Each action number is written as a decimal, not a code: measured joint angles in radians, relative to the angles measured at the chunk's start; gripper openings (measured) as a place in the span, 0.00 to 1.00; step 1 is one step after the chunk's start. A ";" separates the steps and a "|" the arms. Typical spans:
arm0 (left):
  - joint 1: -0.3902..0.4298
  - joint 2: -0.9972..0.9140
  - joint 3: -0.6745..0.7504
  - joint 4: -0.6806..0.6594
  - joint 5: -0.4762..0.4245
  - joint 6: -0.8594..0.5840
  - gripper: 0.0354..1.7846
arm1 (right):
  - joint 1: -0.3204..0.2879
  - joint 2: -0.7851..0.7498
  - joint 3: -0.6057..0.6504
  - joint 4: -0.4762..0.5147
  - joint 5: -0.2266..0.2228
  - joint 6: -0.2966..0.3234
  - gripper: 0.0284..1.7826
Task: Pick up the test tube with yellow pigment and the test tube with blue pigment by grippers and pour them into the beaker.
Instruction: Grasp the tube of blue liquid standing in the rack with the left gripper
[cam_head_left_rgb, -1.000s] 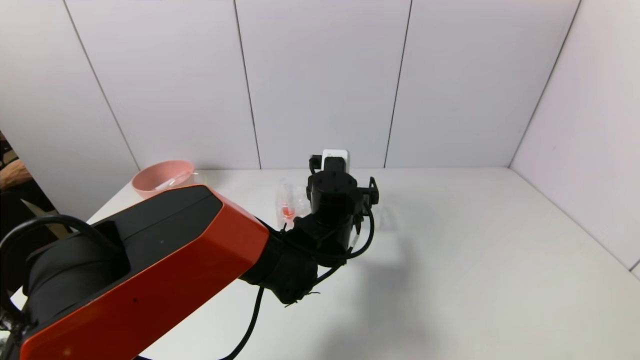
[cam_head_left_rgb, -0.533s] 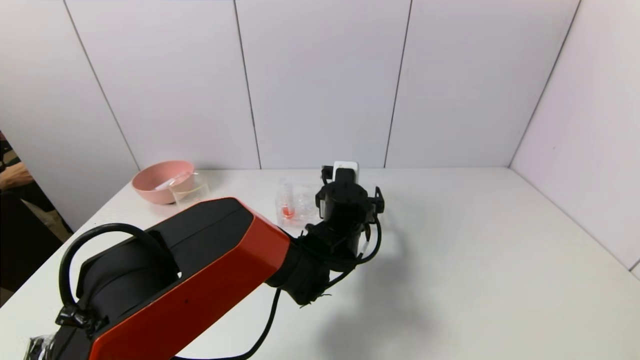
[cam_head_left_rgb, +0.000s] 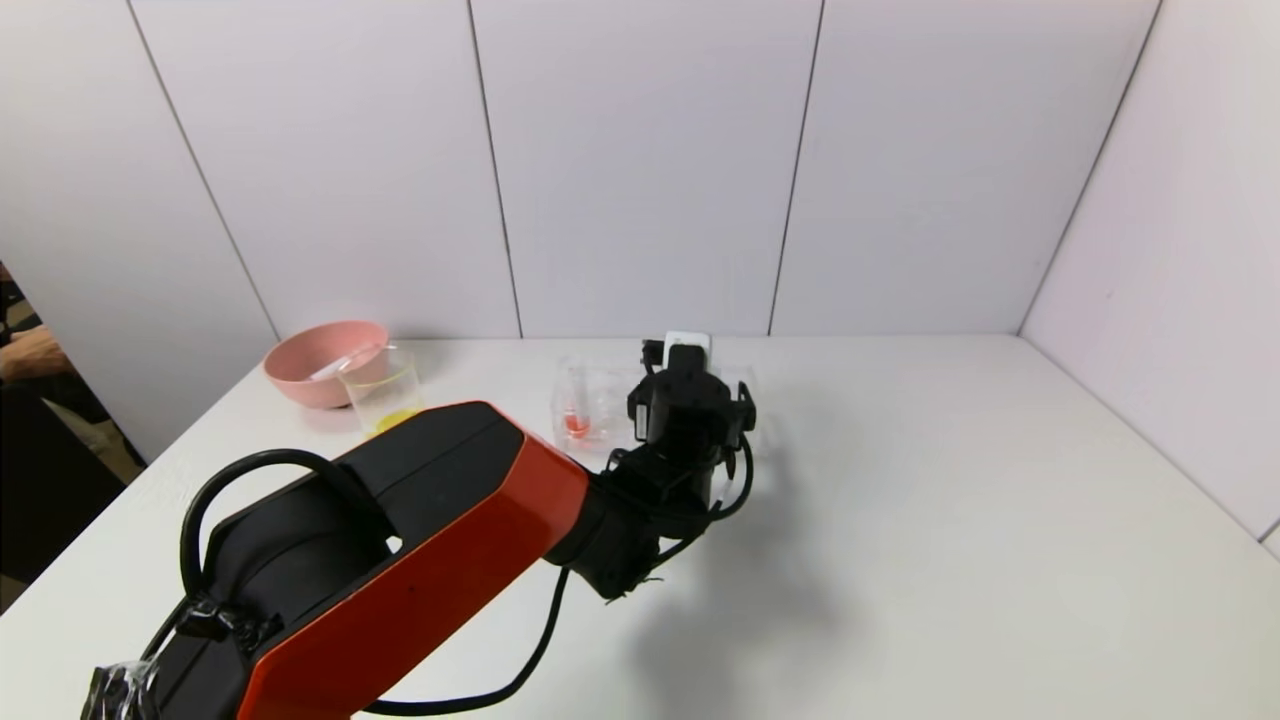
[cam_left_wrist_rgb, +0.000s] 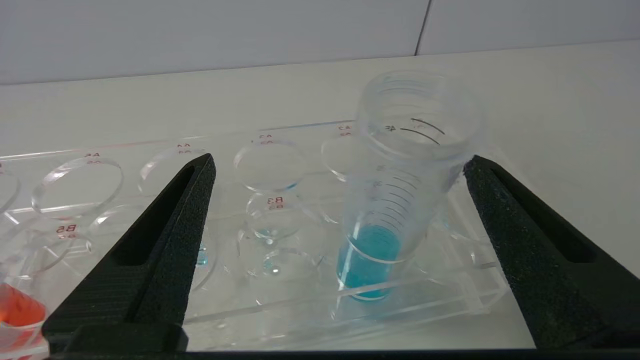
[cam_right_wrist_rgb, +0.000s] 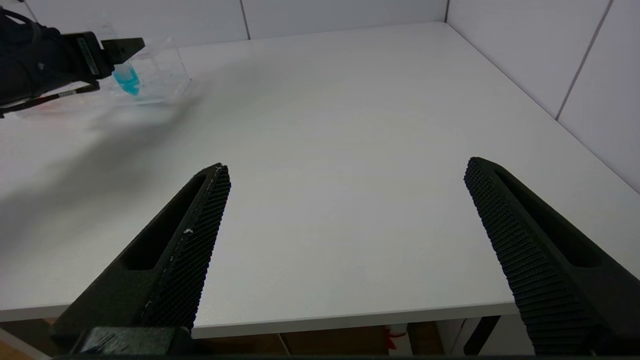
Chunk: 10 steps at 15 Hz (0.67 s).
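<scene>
Yellow's already in the beaker (cam_head_left_rgb: 385, 392) by the looks of it, so half done, and now my left claw (cam_left_wrist_rgb: 340, 200) sits wide open around the blue tube (cam_left_wrist_rgb: 395, 200) in its rack (cam_left_wrist_rgb: 150, 200), nothing gripped yet, right claw (cam_right_wrist_rgb: 345, 210) idle and open over the table (cam_right_wrist_rgb: 350, 125).

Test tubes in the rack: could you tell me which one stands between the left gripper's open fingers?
The test tube with blue pigment, upright at the rack's end, sits inside the left gripper. The red-tipped tube stands outside the fingers.
</scene>
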 joint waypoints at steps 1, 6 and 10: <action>0.000 0.000 -0.002 0.000 0.000 -0.001 0.91 | 0.000 0.000 0.000 0.000 0.000 0.000 0.96; 0.004 -0.005 -0.008 0.001 -0.003 0.001 0.49 | -0.001 0.000 0.000 0.000 0.000 0.000 0.96; 0.010 -0.004 -0.017 0.004 -0.007 0.001 0.24 | -0.001 0.000 0.000 0.000 0.000 0.000 0.96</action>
